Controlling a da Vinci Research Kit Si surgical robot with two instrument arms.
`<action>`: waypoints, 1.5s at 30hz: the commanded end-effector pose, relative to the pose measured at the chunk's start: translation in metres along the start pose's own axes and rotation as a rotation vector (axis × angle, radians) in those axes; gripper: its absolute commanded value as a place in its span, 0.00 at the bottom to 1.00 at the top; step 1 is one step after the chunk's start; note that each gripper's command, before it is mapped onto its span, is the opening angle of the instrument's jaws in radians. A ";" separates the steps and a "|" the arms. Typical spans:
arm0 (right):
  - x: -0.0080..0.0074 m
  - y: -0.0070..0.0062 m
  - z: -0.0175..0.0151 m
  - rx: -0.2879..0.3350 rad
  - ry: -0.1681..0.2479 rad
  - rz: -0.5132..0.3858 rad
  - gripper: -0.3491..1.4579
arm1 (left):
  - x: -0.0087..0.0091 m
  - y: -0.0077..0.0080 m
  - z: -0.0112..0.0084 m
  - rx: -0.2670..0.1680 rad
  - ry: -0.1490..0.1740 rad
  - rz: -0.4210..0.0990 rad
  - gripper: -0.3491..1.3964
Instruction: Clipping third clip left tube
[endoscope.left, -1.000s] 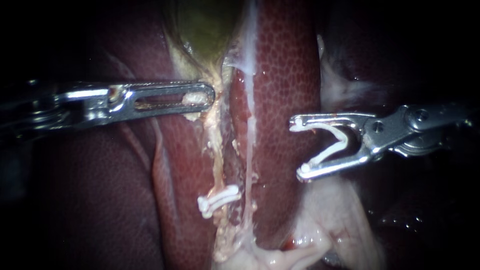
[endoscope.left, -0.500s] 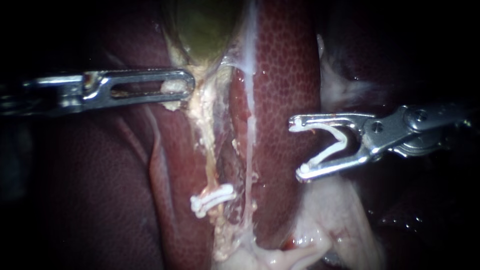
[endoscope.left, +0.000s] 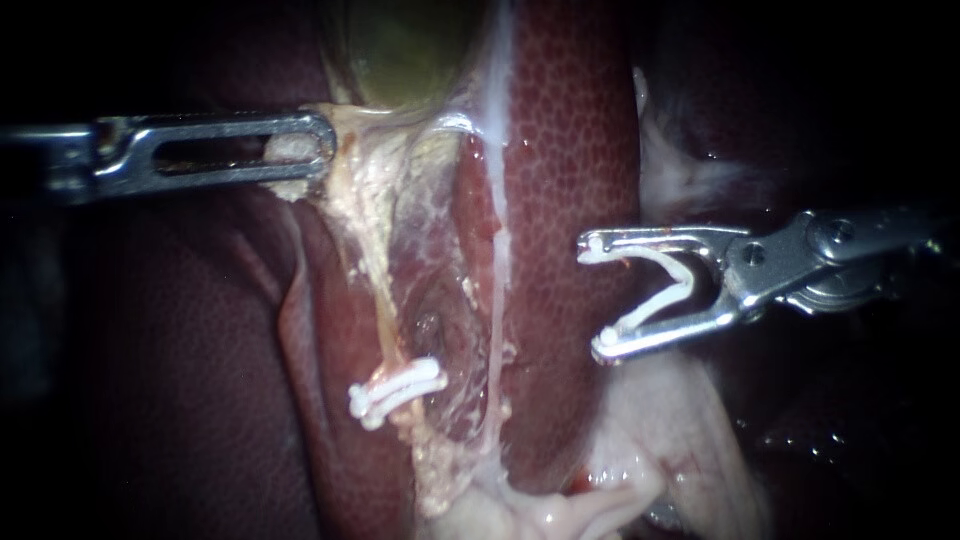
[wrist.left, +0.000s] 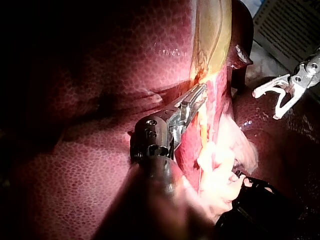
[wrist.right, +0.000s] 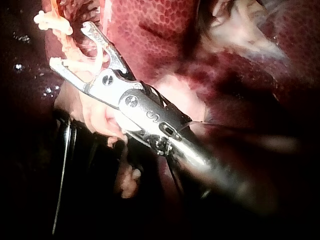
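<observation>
While my left instrument (endoscope.left: 322, 150), at ten o'clock, pinches pale tissue (endoscope.left: 287, 149) below the gallbladder (endoscope.left: 410, 50) and has drawn it further towards nine than half a second ago, the left tube (endoscope.left: 372, 280) runs stretched down to a closed clip (endoscope.left: 397, 388) at seven. My right instrument (endoscope.left: 597, 295), at three and unmoved, grips an open clip (endoscope.left: 672, 285). A liver ridge (endoscope.left: 570, 150) lies between it and the tube.

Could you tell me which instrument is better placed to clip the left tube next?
The right instrument: its jaws hold an open clip, facing the left tube. The left instrument is shut on pale tissue, stretching it.
</observation>
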 end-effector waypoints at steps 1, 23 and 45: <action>0.0000 -0.0001 0.0002 -0.001 0.001 0.000 0.52 | 0.0000 0.0000 0.0000 0.000 -0.001 0.001 0.10; -0.0058 0.0031 0.0106 -0.021 0.017 0.006 0.52 | 0.0005 -0.0002 0.0003 -0.004 -0.004 0.003 0.10; -0.0086 0.0042 0.0183 0.063 0.033 0.081 0.52 | 0.0007 -0.0004 0.0003 -0.005 -0.005 0.003 0.10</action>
